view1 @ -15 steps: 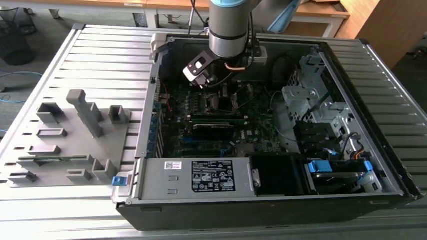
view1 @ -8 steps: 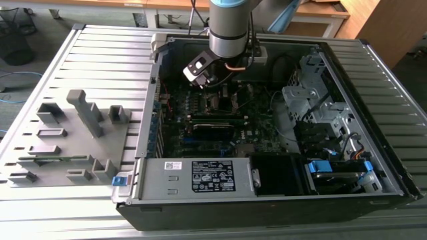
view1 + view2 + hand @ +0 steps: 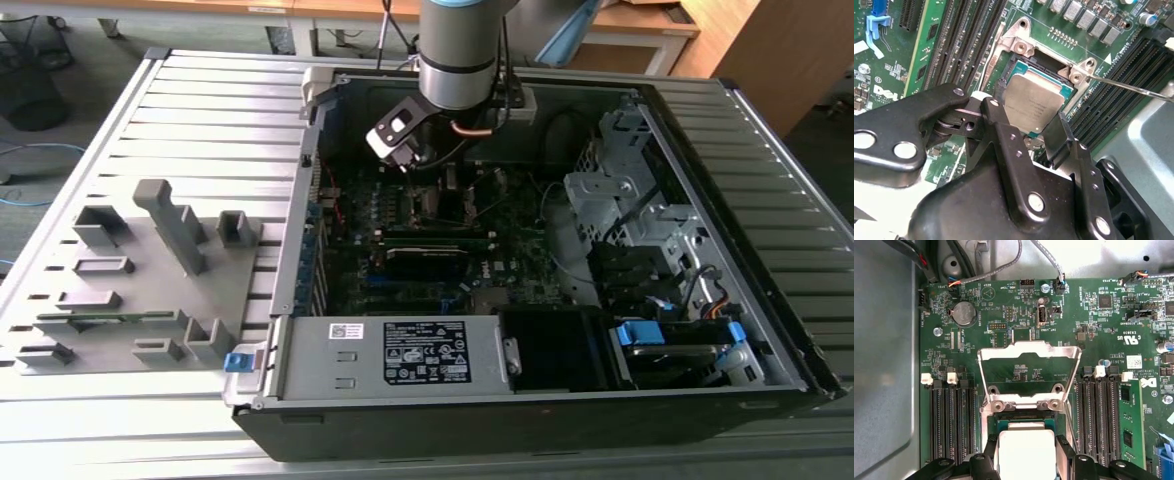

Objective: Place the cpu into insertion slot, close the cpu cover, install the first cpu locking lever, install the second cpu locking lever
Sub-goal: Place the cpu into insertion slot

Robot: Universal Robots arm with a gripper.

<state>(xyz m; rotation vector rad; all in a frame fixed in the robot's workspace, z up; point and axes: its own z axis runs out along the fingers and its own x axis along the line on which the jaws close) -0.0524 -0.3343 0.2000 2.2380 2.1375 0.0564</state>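
Nearest: tool [image 3: 1025,116], its black fingers [image 3: 1004,145] pinching the cpu [image 3: 1034,100] by two opposite edges. The cpu has its silver top up and is slightly tilted at the insertion slot [image 3: 1036,56] on the green motherboard [image 3: 1004,305]; whether it is seated, cannot tell. The cpu cover [image 3: 1029,345] is swung up and open, hinged just beside the slot. The open computer case [image 3: 534,430] lies on the slatted desk [image 3: 160,100].

Arm [image 3: 458,50] upright, jaws pointed straight down, clamped partway closed.
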